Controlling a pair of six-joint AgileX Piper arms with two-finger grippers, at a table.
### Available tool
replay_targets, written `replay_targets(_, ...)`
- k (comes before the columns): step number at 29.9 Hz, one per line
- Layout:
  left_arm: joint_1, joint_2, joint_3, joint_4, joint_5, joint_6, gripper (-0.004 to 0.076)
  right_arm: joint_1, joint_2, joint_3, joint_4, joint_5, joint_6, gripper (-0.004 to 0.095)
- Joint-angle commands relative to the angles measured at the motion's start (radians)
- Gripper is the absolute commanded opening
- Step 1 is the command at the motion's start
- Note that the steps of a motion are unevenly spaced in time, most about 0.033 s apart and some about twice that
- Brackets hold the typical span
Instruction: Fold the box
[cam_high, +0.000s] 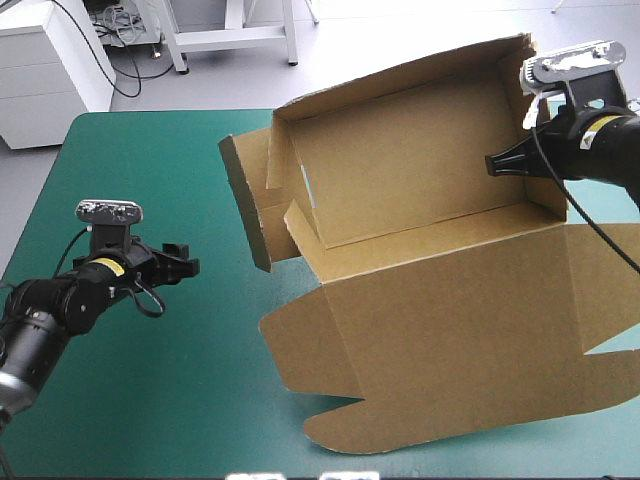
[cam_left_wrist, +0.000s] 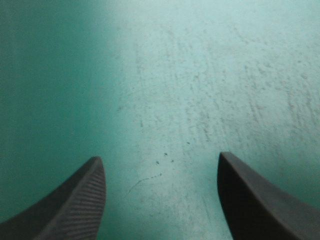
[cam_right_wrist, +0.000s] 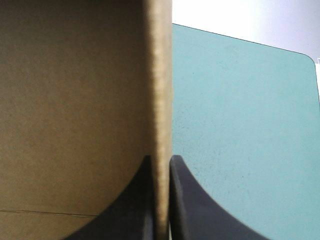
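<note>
Box (cam_high: 430, 260) sits centre-right of the high frame: tray walls up in the upper half, lid (cam_high: 440, 340) flat toward the bottom edge. Right gripper (cam_high: 497, 163) is pinched on the tray's right-hand wall (cam_right_wrist: 161, 100), with the board edge between both fingers. Left gripper (cam_high: 185, 266) is spread wide and holds nothing, low over bare counter (cam_high: 150, 150) at lower left, well apart from the box. Left end flap (cam_high: 243, 205) splays outward, not tucked.

My read: right side should only anchor the wall, no twisting. Left should come in on that flap and push it upright along the crease.

Room: plenty of bare counter left of the box. Right side is tight, since the lid runs to the frame's right edge. The tray's far wall overlaps the counter's far edge at the top of the frame.
</note>
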Motion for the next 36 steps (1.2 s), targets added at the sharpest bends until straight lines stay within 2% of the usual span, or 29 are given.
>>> replay_targets(1, 0.089, 0.073, -0.065, -0.099, -0.048, -0.013, 0.0415, -0.006, -0.03, -0.031, -0.005, 0.001, 0.005, -0.0018)
replay_targets(4, 0.166, 0.125, -0.066, -0.274, -0.093, 0.092, 0.0354, -0.006, -0.03, -0.031, -0.005, 0.001, 0.005, -0.0018)
replay_targets(8, 0.2, 0.18, -0.066, -0.592, -0.086, 0.451, 0.033, -0.006, -0.03, -0.031, 0.001, 0.001, 0.005, -0.0018)
replay_targets(11, 0.2, 0.223, -0.066, -0.817, -0.049, 0.692, 0.0331, -0.006, -0.03, -0.031, 0.014, 0.001, 0.005, -0.0018)
replay_targets(13, 0.2, 0.253, -0.066, -0.955, -0.024, 0.796, 0.0335, -0.006, -0.03, -0.031, 0.019, 0.001, 0.005, -0.0018)
replay_targets(14, 0.2, 0.273, -0.066, -1.042, -0.005, 0.909, 0.034, -0.006, -0.03, -0.031, 0.019, 0.001, 0.005, -0.0018)
replay_targets(20, 0.2, 0.365, -0.066, -1.342, 0.091, 1.253, 0.034, -0.006, -0.03, -0.031, 0.019, 0.001, 0.005, -0.0018)
replay_targets(23, 0.2, 0.402, -0.065, -1.419, 0.153, 1.297, 0.0339, -0.006, -0.03, -0.031, 0.019, 0.001, 0.005, -0.0018)
replay_targets(27, 0.2, 0.442, -0.065, -1.516, 0.177, 1.295, 0.0328, -0.006, -0.03, -0.031, 0.019, 0.001, 0.005, -0.0017)
replay_targets(30, 0.198, 0.477, -0.065, -1.563, 0.25, 1.346, 0.0326, -0.006, -0.03, -0.031, 0.019, 0.001, 0.005, -0.0018)
replay_targets(33, 0.198, 0.511, -0.065, -1.623, 0.435, 1.42, 0.0326, -0.006, -0.021, -0.031, 0.019, 0.001, 0.005, -0.0018)
replay_targets(36, 0.198, 0.526, -0.065, -1.692, 0.578, 1.442, 0.0326, -0.006, -0.011, -0.031, 0.019, 0.001, 0.005, -0.0018)
